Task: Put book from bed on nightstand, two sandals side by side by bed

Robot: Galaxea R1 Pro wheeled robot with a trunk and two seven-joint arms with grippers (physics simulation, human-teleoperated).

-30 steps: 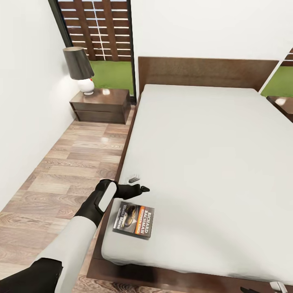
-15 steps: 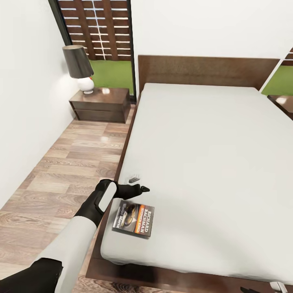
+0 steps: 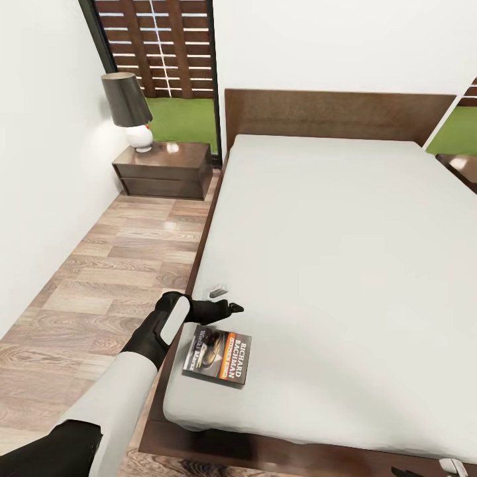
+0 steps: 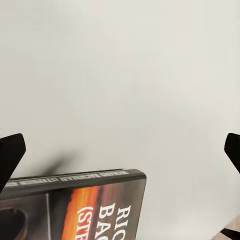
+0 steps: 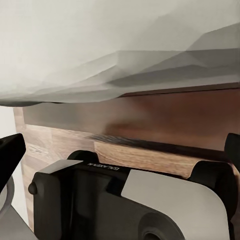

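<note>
our left hand [image 3: 222,307] hovers open just beyond the book [image 3: 217,356] on the bed [image 3: 344,265]; next we lower and close on it.

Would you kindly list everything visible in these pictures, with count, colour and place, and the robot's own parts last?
book: one, dark cover with orange band, flat on the near left corner of the bed.
bed: one, light grey mattress on a dark brown frame, headboard against the white wall.
nightstands: two, dark brown, one left of the headboard, one right of the bed.
lamp: one, dark shade on a white base, on the left nightstand.
floor: wood planks, left of the bed.
left gripper: black, open, just beyond the book.
right gripper: black, open, facing the bed frame.
</note>
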